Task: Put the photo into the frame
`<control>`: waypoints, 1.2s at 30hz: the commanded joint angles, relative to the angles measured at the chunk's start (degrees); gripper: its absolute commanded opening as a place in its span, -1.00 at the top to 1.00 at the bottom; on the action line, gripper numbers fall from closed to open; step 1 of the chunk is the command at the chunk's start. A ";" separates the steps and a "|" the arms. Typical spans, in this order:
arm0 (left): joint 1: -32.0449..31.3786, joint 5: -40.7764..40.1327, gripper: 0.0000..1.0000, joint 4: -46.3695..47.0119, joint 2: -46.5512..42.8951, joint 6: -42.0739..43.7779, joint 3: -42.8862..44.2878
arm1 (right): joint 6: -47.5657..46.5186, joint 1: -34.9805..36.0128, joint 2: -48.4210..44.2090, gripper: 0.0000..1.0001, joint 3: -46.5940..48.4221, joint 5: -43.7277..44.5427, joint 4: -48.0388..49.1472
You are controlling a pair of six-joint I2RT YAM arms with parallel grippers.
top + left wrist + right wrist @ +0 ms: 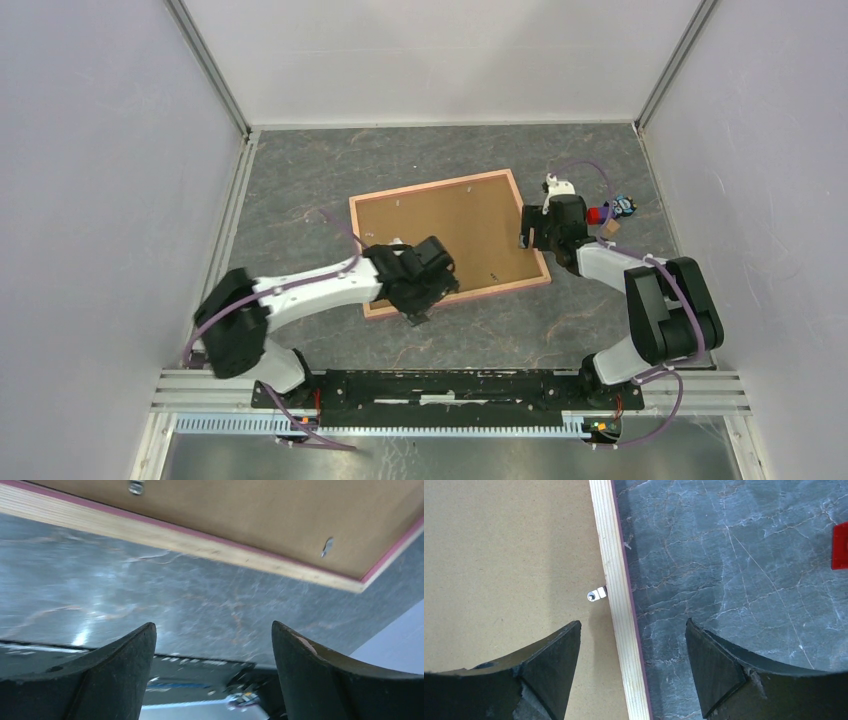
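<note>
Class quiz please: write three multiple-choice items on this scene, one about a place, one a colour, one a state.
1. The right gripper is over: A the frame's right edge; B its far left corner; C a blue bowl.
2. The frame's rim is: A green; B pink; C black.
3. The left gripper's jaws are: A shut on the frame; B open and empty; C shut on a cloth.
Key: 1 A, its wrist view shows the frame edge between the jaws. 2 B, pink lines the brown back. 3 B, only table shows between them.
</note>
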 commanded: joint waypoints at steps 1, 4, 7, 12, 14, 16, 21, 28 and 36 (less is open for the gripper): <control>-1.62 0.31 -0.79 8.11 12.53 -19.71 6.60 | 0.36 -0.51 -2.25 -0.64 -1.06 0.46 2.28; -2.12 -1.52 -0.77 8.89 17.49 -22.74 8.89 | 0.39 -0.76 -2.27 -0.64 -1.32 0.49 2.34; -2.00 -3.56 -0.72 8.65 19.76 -25.92 9.35 | 0.40 -1.04 -2.35 -0.63 -1.50 0.43 2.48; -0.72 -3.81 -0.42 -3.61 25.29 -26.83 17.37 | 0.48 -1.42 -2.51 -0.63 -1.74 -0.22 2.86; -0.21 -2.29 -0.29 -4.41 26.48 -26.80 17.90 | 0.53 -1.55 -2.61 -0.63 -1.85 -0.48 2.99; -0.03 -2.27 -0.22 -4.51 26.65 -27.14 17.29 | 0.52 -1.74 -2.62 -0.62 -1.94 -0.63 2.96; 0.14 -2.87 -0.10 -5.62 27.02 -26.40 16.08 | 0.45 -2.11 -3.24 -0.63 -2.11 -0.56 2.90; 0.61 -1.86 0.09 -6.80 28.63 -24.37 13.24 | 0.51 -2.54 -3.76 -0.63 -2.53 -0.20 2.99; 0.85 -14.05 0.53 -16.13 26.75 -7.71 12.72 | 0.18 -3.21 -5.00 -0.63 -3.42 0.43 3.50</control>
